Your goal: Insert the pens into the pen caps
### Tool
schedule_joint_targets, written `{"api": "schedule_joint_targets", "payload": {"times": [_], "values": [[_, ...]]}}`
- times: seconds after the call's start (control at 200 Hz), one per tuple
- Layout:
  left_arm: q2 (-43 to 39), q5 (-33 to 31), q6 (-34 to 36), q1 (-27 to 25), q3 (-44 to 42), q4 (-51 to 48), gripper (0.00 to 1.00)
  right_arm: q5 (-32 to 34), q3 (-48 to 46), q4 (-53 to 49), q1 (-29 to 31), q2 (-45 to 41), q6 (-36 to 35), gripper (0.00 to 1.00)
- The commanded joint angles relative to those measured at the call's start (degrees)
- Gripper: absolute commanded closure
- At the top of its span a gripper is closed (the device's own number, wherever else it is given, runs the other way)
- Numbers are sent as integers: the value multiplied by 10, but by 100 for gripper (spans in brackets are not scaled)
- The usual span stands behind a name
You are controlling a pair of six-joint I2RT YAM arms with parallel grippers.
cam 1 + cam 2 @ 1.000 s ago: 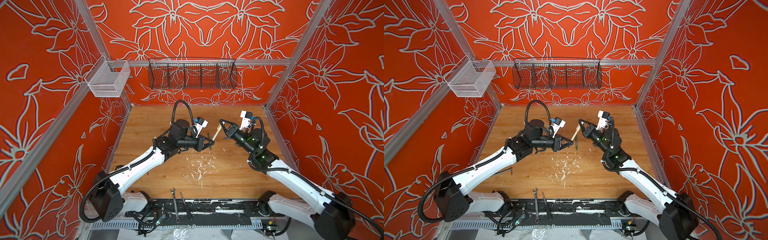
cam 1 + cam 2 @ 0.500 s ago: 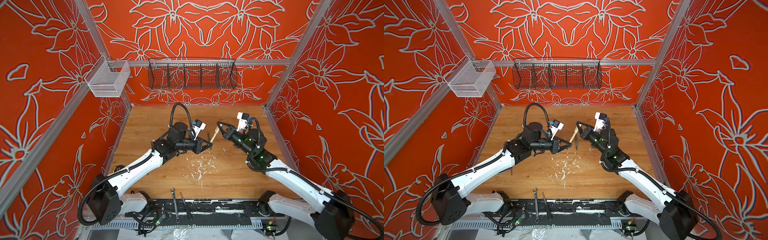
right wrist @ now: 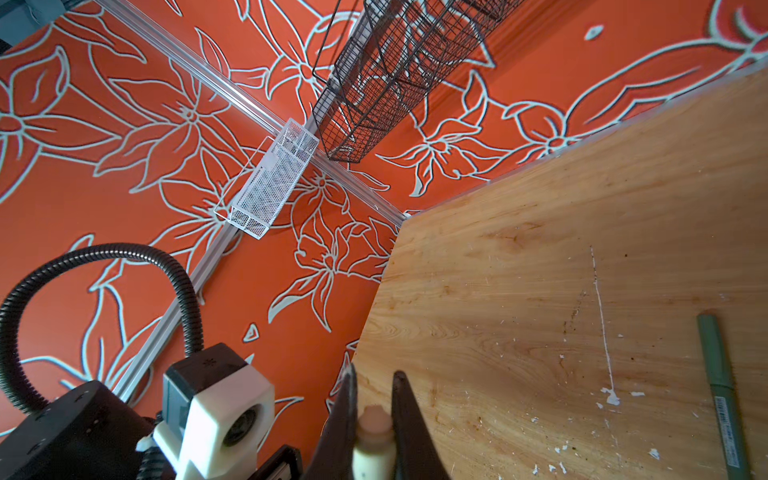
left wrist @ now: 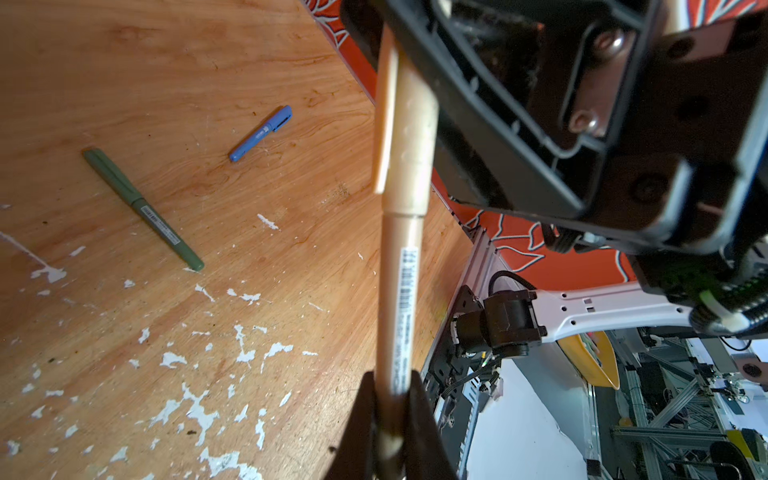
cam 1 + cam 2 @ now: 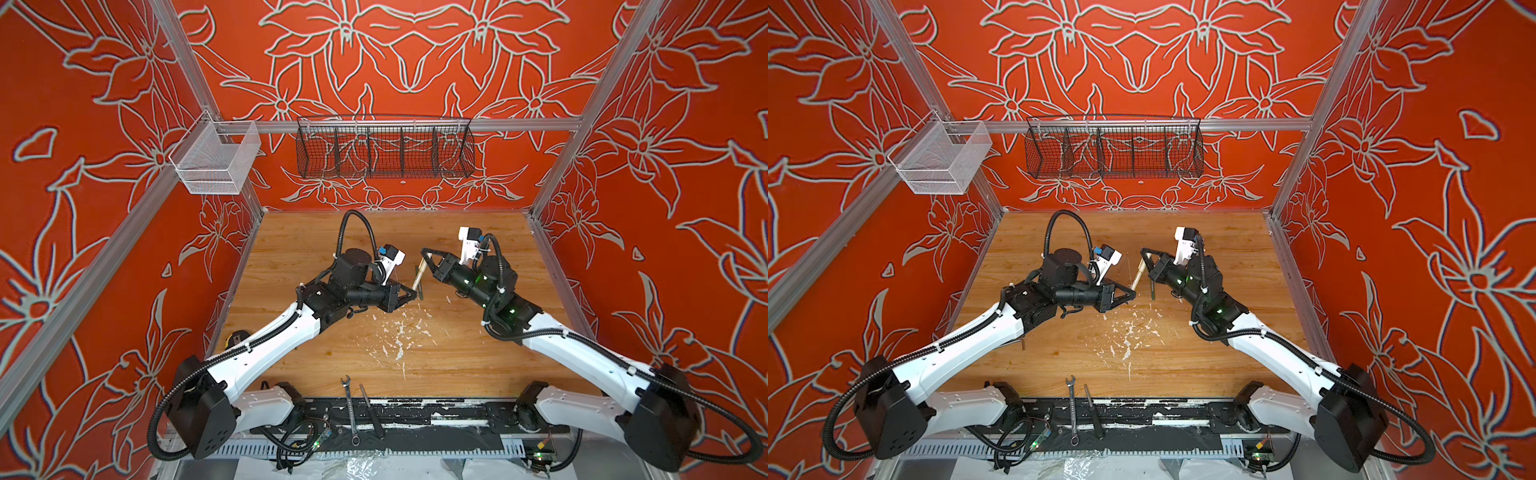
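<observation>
Clerk: Left claw (image 5: 413, 295), contents?
Checker: Closed on the rear end of the tan pen (image 4: 398, 299), which is raised off the surface (image 5: 311, 241). Barrel slants up toward the other arm, so pen and cap share one axis.
Clerk: Right claw (image 3: 374, 405)?
Checker: Clamped on the tan cap (image 4: 409, 137). Cap mouth meets the barrel with no gap visible. Seating looks done or nearly so, in my judgement.
Clerk: Loose stock?
Checker: Green pen (image 4: 141, 205), flat on the wood near the held pair, apparently capped. Blue pen (image 4: 259, 134), flat, apart from it. Capped or not, cannot tell.
Clerk: Obstructions?
Checker: None between the claws. White flecks (image 5: 399, 336) on the wood, likely harmless. Wrench (image 5: 350, 409) and black slim tool (image 5: 372, 411) lie at the front edge, well apart from the work. White mesh basket (image 5: 216, 162) and black wire basket (image 5: 384, 147) hang on the walls, well away.
</observation>
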Motion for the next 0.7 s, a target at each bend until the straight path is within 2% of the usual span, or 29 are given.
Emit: {"api": "schedule_joint_targets", "payload": {"times": [0.0,0.255,0.315,0.415,0.47,0.565,0.666,0.696], "values": [[4,-156,-52,48,58,208,100,-144,-50,-56,68,-1,23,100],[28,-158,-61,49,82,239,100,-137,-70,-9,99,26,53,100],[25,-154,-61,50,83,222,100,-116,-62,-38,98,19,37,100],[5,-129,-50,50,72,154,99,-80,-16,-146,78,-3,-13,100],[-18,-128,-40,50,57,102,78,-81,6,-180,57,-8,-32,100],[-86,-142,-25,50,6,24,30,-99,48,-231,20,-5,-70,100],[-190,-236,-29,50,-42,-89,8,-85,108,-323,8,24,-136,100],[-220,-269,-28,50,-53,-122,5,-80,122,-346,8,37,-154,100]]}}
